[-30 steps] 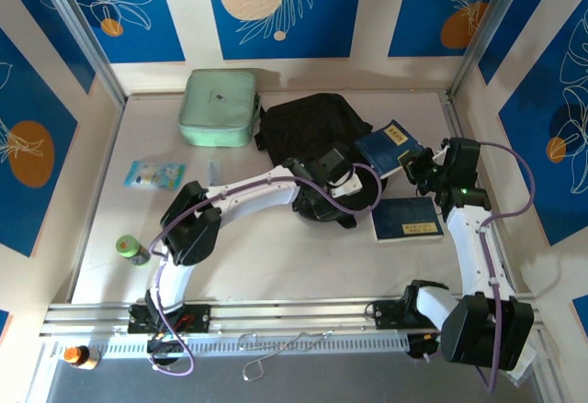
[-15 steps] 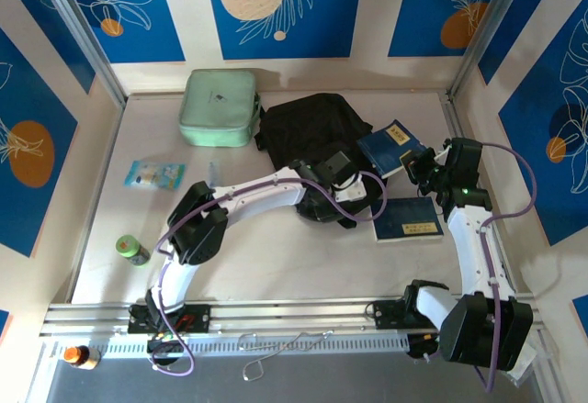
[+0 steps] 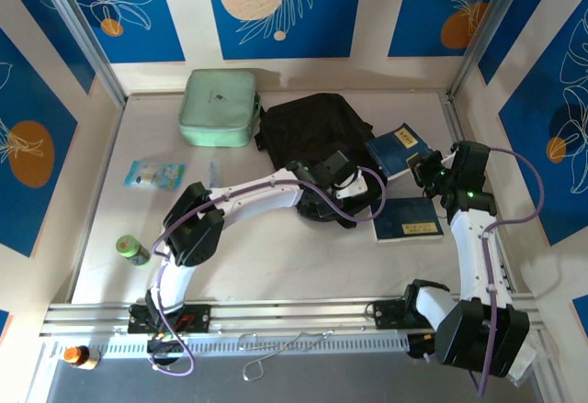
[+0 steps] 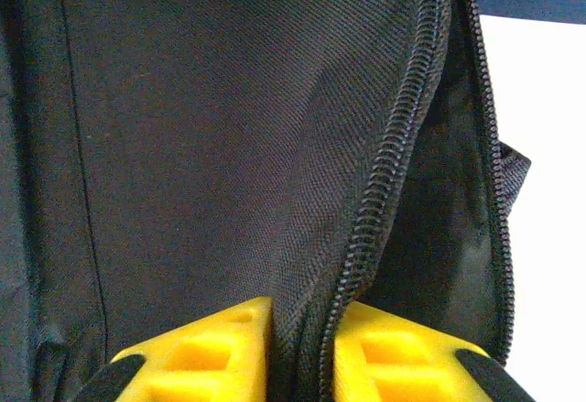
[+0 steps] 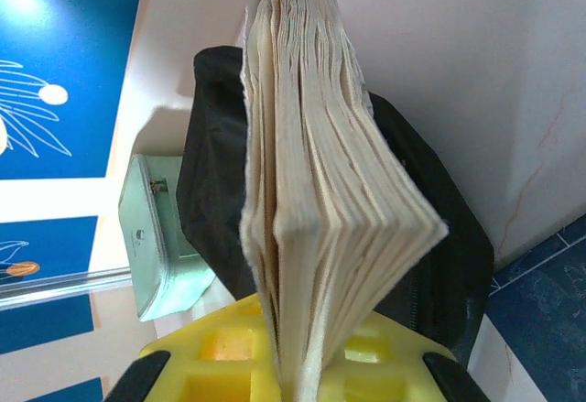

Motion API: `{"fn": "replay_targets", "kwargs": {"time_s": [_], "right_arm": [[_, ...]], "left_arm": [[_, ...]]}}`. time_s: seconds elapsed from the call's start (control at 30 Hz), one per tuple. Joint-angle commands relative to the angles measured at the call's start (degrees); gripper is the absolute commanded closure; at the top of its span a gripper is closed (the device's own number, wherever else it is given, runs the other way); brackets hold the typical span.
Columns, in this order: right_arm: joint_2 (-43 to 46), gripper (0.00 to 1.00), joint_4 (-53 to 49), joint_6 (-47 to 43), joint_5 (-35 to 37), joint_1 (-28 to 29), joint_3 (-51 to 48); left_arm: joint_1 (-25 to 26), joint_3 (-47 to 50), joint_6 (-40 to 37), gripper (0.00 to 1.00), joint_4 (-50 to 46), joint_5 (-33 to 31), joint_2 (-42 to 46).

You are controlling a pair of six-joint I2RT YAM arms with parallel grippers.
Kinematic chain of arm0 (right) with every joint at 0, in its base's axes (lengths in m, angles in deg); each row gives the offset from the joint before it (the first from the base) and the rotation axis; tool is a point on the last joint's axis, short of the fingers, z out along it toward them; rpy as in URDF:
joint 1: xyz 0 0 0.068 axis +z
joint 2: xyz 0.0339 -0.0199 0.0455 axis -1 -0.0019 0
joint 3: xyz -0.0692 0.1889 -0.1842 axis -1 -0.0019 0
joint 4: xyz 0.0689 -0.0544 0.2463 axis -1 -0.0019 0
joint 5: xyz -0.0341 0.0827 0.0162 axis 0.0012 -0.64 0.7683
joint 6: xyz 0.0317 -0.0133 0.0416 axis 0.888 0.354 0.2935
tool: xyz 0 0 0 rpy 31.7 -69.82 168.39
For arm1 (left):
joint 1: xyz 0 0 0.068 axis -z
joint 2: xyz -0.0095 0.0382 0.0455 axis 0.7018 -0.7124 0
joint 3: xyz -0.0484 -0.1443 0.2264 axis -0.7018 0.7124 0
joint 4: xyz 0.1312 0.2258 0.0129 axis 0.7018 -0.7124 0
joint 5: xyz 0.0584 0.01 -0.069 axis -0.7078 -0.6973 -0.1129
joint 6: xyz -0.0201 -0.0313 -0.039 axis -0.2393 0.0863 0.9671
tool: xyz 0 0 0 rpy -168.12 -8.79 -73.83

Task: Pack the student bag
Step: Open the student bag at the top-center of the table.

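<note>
Student bag (image 3: 308, 128) lies far-to-near, opening nearward, left pincer (image 4: 302, 352) clamped on it, right pincer (image 5: 293, 361) on a book (image 5: 320, 191).

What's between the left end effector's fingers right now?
A fold of the student bag, black fabric along its zipper edge, pinched between the left end effector's yellow fingers. The left wrist view shows it.

table (image 3: 276, 261) bears student bag (image 3: 308, 123), mint case (image 3: 219, 106).
</note>
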Motion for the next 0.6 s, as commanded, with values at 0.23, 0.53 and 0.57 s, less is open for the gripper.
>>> {"fn": "replay_targets", "kwargs": {"time_s": [0.23,0.53,0.57], "right_arm": [[3.8,1.0,-3.8,-1.9,-1.0,-4.3,3.6],[9.4,1.0,-10.1,-0.6,4.2,-7.7,5.1],[9.9,1.0,-11.0,-0.4,4.6,-8.1,5.1]], "left_arm": [[-1.6,5.6,3.5,0.97,10.0,-3.4,8.5],[-4.9,7.1,12.7,1.0,19.2,-6.3,12.6],[-5.2,7.0,13.4,1.0,20.0,-7.2,13.0]]}}
